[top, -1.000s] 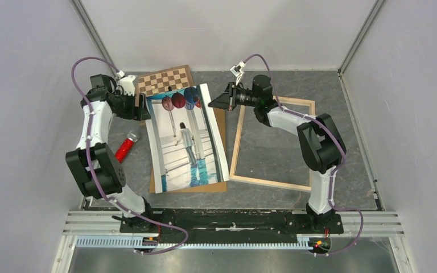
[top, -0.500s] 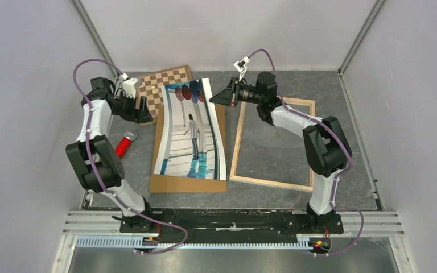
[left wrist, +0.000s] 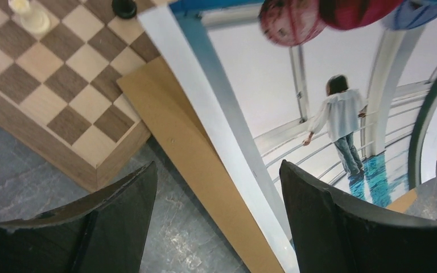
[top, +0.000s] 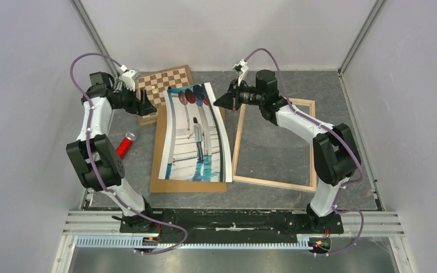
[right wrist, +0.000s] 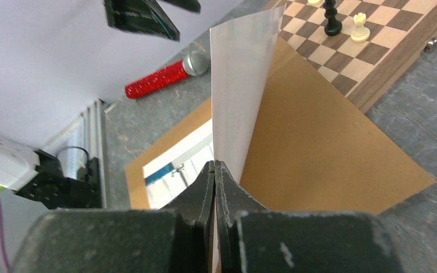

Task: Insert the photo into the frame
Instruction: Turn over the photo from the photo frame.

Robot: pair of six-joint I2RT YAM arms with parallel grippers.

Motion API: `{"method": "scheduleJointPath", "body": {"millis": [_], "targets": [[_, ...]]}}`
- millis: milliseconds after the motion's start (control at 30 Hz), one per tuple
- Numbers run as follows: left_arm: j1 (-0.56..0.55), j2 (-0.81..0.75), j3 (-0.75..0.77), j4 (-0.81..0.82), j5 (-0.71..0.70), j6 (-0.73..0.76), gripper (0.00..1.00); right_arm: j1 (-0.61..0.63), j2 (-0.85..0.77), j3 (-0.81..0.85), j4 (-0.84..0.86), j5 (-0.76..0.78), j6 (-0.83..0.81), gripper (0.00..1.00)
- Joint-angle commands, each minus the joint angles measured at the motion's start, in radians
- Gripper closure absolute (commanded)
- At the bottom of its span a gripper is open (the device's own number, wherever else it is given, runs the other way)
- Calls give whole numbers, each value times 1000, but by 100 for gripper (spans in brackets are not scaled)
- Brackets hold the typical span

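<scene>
The photo (top: 196, 136) lies face up and bowed over a brown backing board (top: 158, 170), its right edge close to the frame's left bar. The frame (top: 270, 183), thin light wood, lies flat on the mat to the right with nothing inside it. My right gripper (top: 221, 101) is shut on the photo's upper right edge and holds it lifted; the right wrist view has the gripper (right wrist: 214, 166) pinching the white back of the photo (right wrist: 239, 85). My left gripper (top: 148, 106) stands open just left of the photo's top left. In its own view that gripper (left wrist: 217, 170) straddles the board (left wrist: 193, 153) and the border of the photo (left wrist: 273, 85).
A chessboard (top: 165, 79) with a few pieces lies at the back left, partly under the backing board. A red microphone (top: 124, 147) lies left of the board beside the left arm. Grey walls stand close on three sides.
The right gripper has carried the photo's top edge to the right, sliding the print toward the frame and uncovering the board's left side. The left gripper is now apart from the photo.
</scene>
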Motion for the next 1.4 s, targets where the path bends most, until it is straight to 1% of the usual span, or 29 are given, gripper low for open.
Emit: {"method": "scheduleJointPath", "body": {"millis": [0,100,200,333,500,600,800,833,867,1000,1133,1367], "targets": [[-65,-120,13,67,31,28,15,25,-77,24,-140,43,-225,100],[-89,-123,24,90,6,33,15,29,-110,13,-167,38,-283,100],[-91,-102,47,96,16,28,15,29,-146,15,-179,19,-326,100],[-98,-96,52,119,35,34,15,29,-186,45,-241,14,-386,100],[-132,-120,88,121,64,63,14,29,-208,90,-328,18,-411,100],[-166,-156,105,121,80,95,14,29,-222,95,-351,14,-405,100],[-280,-226,111,97,40,223,13,28,-261,78,-382,-4,-416,100],[-289,-232,110,93,33,243,12,29,-267,75,-387,-7,-422,100],[-329,-238,110,92,23,267,12,29,-275,74,-395,-10,-427,100],[-391,-245,117,52,5,374,10,29,-303,65,-421,-23,-451,100],[-430,-236,130,-7,9,480,8,29,-333,61,-451,-29,-476,100],[-468,-200,168,-44,21,554,6,30,-368,60,-511,-37,-528,100]]}}
